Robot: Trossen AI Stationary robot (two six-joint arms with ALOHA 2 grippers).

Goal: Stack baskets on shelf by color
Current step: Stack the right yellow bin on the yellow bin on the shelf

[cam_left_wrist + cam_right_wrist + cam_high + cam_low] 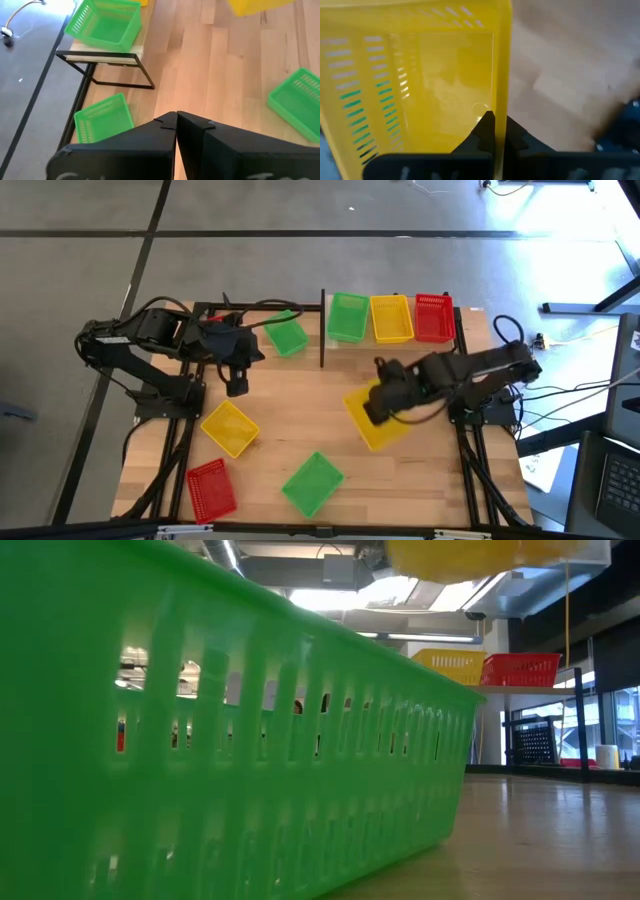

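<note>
Yellow basket (420,85) wall pinched between right jaws | seemingly lifted | left jaws closed, empty

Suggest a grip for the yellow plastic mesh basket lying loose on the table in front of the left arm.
Pinch one long wall of the yellow mesh basket, coming straight down from above. It lies open side up, rotated diagonally on the wooden tabletop, so its thin rim is exposed; turn the wrist to match. The left gripper is nearest, fingers shut. The right gripper holds another yellow basket by its wall.
</note>
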